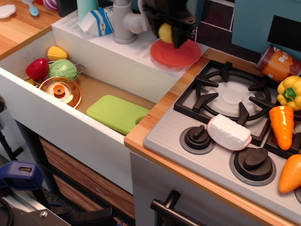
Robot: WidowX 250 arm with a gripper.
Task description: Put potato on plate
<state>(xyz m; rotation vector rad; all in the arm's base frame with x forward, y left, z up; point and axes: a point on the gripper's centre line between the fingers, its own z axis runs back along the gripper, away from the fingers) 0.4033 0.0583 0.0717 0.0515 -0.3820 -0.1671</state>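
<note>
Gripper (169, 32) at the far edge of the scene, black, fingers pinching the potato (165, 31) between them; potato small, smooth, pale yellow, showing below the dark gripper body. Gripper and potato sit in the picture over the far part of the plate (175, 53); whether the potato touches the plate cannot be told from this view. Plate flat, round, red-coral, lying on the white ledge behind the sink, at its right end, just beside the wooden counter strip. Left of the gripper, a grey-white faucet (126, 21) stands on the same ledge, with a small milk carton (97, 21) further left. Nearer and lower, the sink basin (61, 115) holds a green cutting board (118, 113) lying flat at its right end. At the basin's left end: an orange transparent lid (60, 91) with a knob, a green cabbage-like toy (63, 68), a red toy (37, 69) and a ridged yellow corn toy (56, 52), all clustered close. Right of the sink, the stove (225, 101) with black grates and knobs; a white and pink oblong toy (229, 132) rests on its near edge. At the far right, a can (277, 62) on its side, a yellow bell pepper (290, 91), and two orange carrots (283, 126) close together.
</note>
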